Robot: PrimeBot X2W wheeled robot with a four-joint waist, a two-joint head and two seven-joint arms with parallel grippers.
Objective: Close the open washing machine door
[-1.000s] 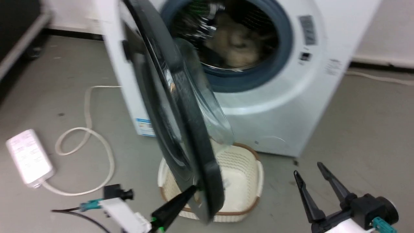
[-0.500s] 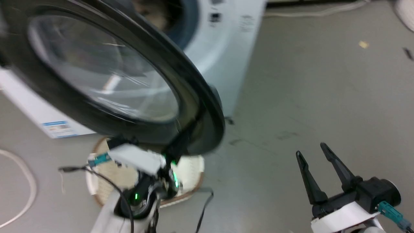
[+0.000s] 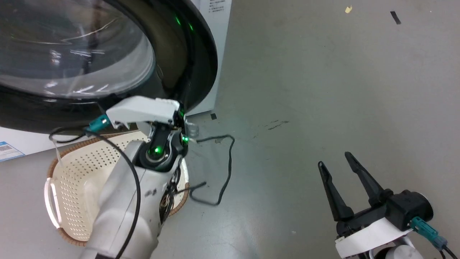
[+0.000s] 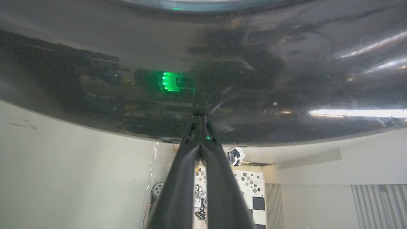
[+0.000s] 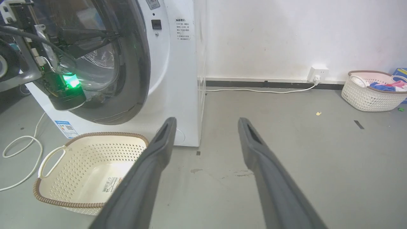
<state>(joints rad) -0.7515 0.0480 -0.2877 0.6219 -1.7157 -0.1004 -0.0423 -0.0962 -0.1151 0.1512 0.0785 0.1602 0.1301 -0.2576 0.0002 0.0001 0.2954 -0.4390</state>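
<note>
Glossy round door [image 3: 90, 54] now nearer washer [image 5: 181, 79]

The left forearm [image 3: 118, 208] is a pale grey tube ending in a round black wrist joint [image 3: 160, 153] lit by green lights. Above the joint sits a white angular cover [image 3: 143, 109]. A teal plug [image 3: 97, 124] at its 9 o'clock end feeds a thin black cable [image 3: 138, 194]. The left hand [image 4: 201, 119] has two long, dark, tapering fingers. Toward 5 o'clock in the head view, the right hand [image 3: 334, 159] has matching fingers on a black block [image 3: 408, 208], with a white collar [image 3: 366, 235] and a second teal plug [image 3: 424, 226].
</note>
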